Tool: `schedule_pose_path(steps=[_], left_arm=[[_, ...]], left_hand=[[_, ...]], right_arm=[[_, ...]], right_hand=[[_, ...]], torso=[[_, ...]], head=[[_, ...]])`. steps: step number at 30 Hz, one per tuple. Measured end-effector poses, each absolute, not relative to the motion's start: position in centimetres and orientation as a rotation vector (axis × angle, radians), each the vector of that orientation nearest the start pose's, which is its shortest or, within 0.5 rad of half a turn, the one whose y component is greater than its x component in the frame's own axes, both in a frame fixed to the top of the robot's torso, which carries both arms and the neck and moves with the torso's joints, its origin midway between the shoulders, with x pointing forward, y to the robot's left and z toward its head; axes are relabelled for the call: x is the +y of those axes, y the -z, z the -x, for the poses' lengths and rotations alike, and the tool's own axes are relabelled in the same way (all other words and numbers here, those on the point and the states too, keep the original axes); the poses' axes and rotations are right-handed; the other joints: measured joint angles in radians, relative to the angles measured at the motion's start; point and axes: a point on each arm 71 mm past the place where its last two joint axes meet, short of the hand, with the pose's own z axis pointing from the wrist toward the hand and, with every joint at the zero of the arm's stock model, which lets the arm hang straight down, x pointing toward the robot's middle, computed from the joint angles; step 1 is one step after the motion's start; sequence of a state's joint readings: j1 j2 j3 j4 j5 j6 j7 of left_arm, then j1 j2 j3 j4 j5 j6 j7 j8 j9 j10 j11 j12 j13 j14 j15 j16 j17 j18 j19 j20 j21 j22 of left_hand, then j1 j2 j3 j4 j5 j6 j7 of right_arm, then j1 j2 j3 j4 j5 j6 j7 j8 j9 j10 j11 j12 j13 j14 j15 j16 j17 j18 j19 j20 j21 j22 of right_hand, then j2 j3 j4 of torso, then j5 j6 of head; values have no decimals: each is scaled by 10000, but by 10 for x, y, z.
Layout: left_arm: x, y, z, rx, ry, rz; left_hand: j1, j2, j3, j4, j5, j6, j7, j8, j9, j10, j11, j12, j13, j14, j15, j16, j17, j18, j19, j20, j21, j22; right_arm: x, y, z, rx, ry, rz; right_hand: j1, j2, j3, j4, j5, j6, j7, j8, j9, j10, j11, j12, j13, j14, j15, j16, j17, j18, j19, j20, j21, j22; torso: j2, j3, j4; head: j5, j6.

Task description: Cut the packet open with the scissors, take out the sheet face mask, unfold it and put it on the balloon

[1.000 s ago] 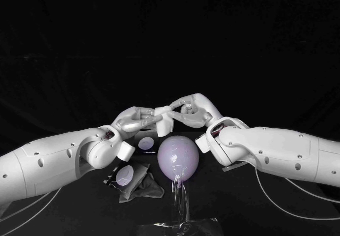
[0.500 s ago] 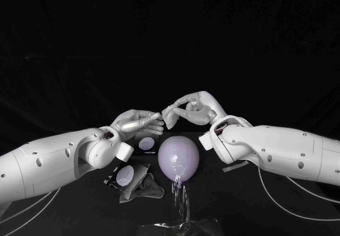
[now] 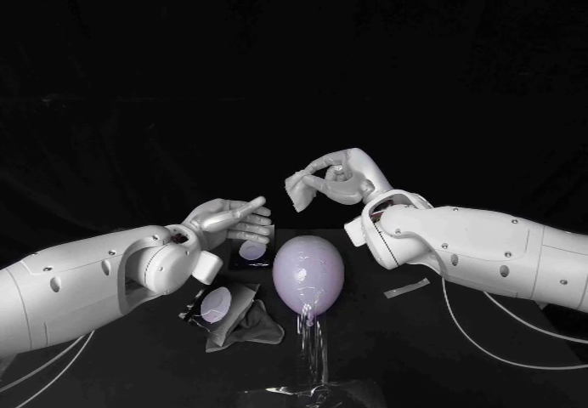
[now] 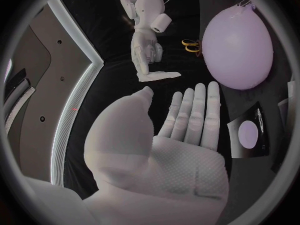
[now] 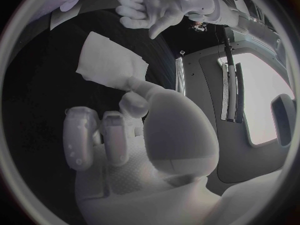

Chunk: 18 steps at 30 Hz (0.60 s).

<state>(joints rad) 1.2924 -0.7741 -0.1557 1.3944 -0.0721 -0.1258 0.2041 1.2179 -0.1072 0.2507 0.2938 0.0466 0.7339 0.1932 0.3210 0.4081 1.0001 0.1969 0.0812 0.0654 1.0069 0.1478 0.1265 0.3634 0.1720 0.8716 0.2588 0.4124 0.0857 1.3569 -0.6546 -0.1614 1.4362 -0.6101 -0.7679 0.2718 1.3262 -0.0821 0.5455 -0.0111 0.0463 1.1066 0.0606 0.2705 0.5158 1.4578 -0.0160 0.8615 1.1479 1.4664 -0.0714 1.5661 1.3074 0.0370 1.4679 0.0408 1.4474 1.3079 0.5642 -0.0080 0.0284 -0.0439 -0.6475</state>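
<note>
My right hand (image 3: 338, 178) is raised behind the balloon and pinches the folded white sheet mask (image 3: 300, 192) between thumb and finger; the mask (image 5: 112, 65) hangs from those fingertips. The pale purple balloon (image 3: 308, 272) stands upright on a clear stand at the table's middle. My left hand (image 3: 233, 223) hovers lower and to the left of the mask, fingers stretched out, holding nothing. From the left wrist I see its bare palm (image 4: 184, 135), the right hand (image 4: 147, 52) with the mask (image 4: 159, 76), the balloon (image 4: 237, 47) and the yellow-handled scissors (image 4: 190, 45).
A dark packet piece with a pale oval (image 3: 254, 250) lies just left of the balloon. Another packet piece (image 3: 217, 304) and a crumpled grey scrap (image 3: 252, 325) lie nearer me on the left. A thin cut strip (image 3: 405, 289) lies right of the balloon. The clear stand base (image 3: 313, 393) sits at the front.
My left hand let go of the mask, opened and dropped down to the left. My right hand moved the mask a little, holding it alone.
</note>
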Motion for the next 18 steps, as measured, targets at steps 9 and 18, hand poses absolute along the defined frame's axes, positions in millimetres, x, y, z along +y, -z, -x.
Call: schedule_pose_path(steps=[9, 18], left_arm=[[188, 217, -489, 18095, 16097, 12226], [159, 214, -482, 17363, 18470, 14021]], left_hand=[[-873, 974, -534, 20, 0, 93, 16, 203, -93, 61, -61, 196, 19, 318, -137, 155, -8, -6, 793, -226, -393, -223], [-2828, 2309, -1494, 27, 0, -134, -15, 195, -330, -41, 41, -1, -8, -68, 63, -339, -355, -11, 918, -102, -1230, -224]], right_arm=[[-137, 126, -531, 12334, -10820, -4379], [-120, 125, -535, 12304, -10952, -4203]], right_hand=[[-39, -39, -1, 1, -2, -19, -10, 0, 2, 2, -2, 0, -13, -1, 2, 13, 8, 1, -3, 1, -3, 1], [-39, -39, -3, 1, -4, -30, -3, -4, 6, 21, -21, -1, -39, -3, 4, 6, 8, 0, -5, 2, -11, -5]], torso=[[9, -17, 2], [25, -35, -5]], head=[[-33, 32], [-3, 55]])
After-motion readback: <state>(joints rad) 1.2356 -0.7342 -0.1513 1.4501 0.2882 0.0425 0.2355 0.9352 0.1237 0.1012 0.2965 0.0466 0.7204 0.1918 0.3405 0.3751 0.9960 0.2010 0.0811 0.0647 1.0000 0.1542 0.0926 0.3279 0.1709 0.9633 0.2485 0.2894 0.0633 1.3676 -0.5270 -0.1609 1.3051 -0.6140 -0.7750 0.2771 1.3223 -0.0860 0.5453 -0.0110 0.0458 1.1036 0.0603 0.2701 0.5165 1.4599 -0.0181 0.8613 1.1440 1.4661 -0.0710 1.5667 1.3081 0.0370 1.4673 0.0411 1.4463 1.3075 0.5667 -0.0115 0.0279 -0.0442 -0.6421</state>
